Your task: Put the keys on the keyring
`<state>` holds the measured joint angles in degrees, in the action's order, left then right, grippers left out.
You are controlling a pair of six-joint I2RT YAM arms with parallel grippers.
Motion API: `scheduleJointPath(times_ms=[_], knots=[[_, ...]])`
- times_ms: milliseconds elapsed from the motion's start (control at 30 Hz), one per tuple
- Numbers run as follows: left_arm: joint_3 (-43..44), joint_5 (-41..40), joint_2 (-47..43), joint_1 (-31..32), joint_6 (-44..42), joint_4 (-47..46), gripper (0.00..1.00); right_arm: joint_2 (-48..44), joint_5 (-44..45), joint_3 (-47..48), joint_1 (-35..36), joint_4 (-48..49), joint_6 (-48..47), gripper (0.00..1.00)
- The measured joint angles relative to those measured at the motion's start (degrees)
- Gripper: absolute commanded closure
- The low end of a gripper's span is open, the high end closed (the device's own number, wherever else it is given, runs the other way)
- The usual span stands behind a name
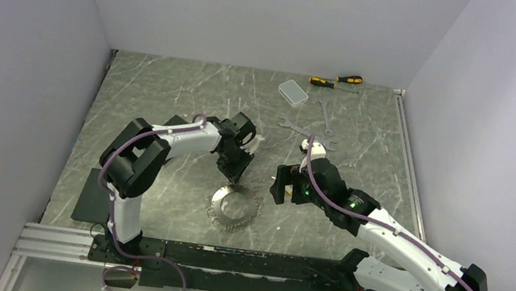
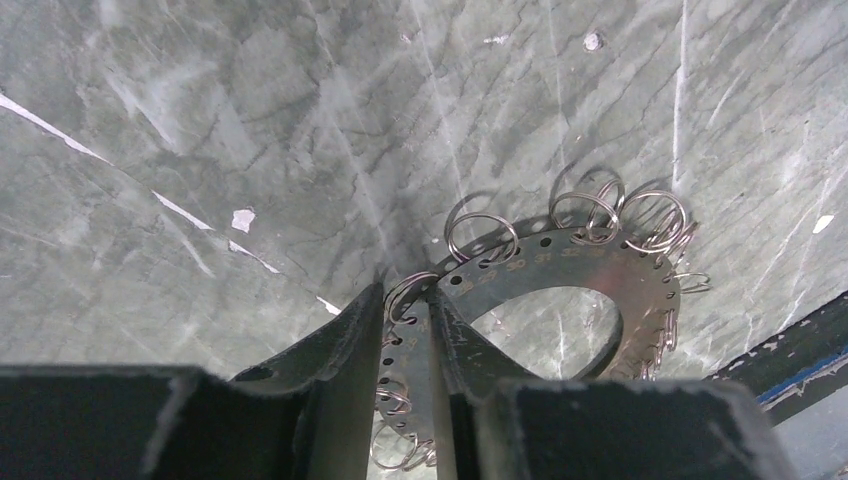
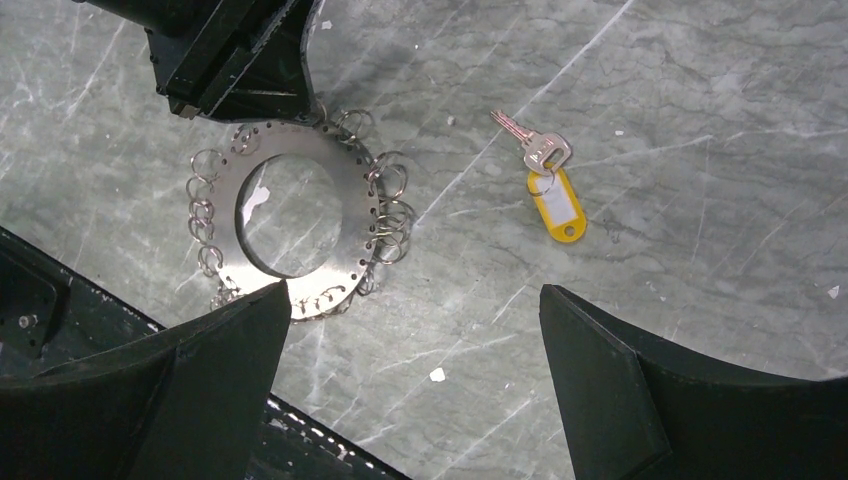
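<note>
Key (image 3: 540, 152): one small silver key lies flat on the worktop (image 1: 171, 88), well apart from the keyring. In the right wrist view its long axis runs diagonally, with the blade pointing up-left. A yellow tag (image 3: 560, 205) trails down-right from the head. The key cannot be made out in the top view.

Keyring (image 3: 358, 200): a flat steel band with a large centre hole. Its rim is drilled all round and hung with small wire loops (image 3: 395, 215). It lies flat on the worktop, near the front edge and between the two arms (image 1: 216, 207).

Left hand (image 2: 412, 300): the arm is folded at the elbow and reaches inward, and the hand points steeply down onto the far side of the keyring (image 1: 234, 176). Its fingers (image 2: 345, 340) are closing around a small wire loop at the band's outer edge. Contact is not yet firm.

Right hand (image 3: 415, 295): the arm stretches in from the right, and the hand is held above the worktop just right of the keyring (image 1: 281, 183). It is released, jaws spread wide, grasping nothing. Its camera looks down on both the keyring and the key.

Other items: a clear box (image 1: 293, 92), two screwdrivers (image 1: 336, 80) and two wrenches (image 1: 303, 129) lie at the far side of the worktop.
</note>
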<state>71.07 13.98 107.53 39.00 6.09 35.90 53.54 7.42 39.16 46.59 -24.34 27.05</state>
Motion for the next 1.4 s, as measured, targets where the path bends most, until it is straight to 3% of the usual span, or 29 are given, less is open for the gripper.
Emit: scheduleJointPath(times_ms=[367,700,933,1400], knots=[[0.3,-1.5,0.1,0.9,-0.1,0.8,1.0,0.0,0.0,0.0,0.0,0.0,0.0,0.0],[0.2,-2.3,-0.3,1.2,0.0,0.5,1.0,0.0,0.0,0.0,0.0,0.0,0.0,0.0],[-2.4,-2.5,-6.6,1.4,0.0,-1.4,1.0,-2.4,0.0,-0.8,0.0,1.0,0.2,0.0],[-2.6,-3.8,-15.6,3.5,-0.3,-2.2,1.0,-14.1,-4.9,-8.0,0.0,13.6,-4.8,0.08]])
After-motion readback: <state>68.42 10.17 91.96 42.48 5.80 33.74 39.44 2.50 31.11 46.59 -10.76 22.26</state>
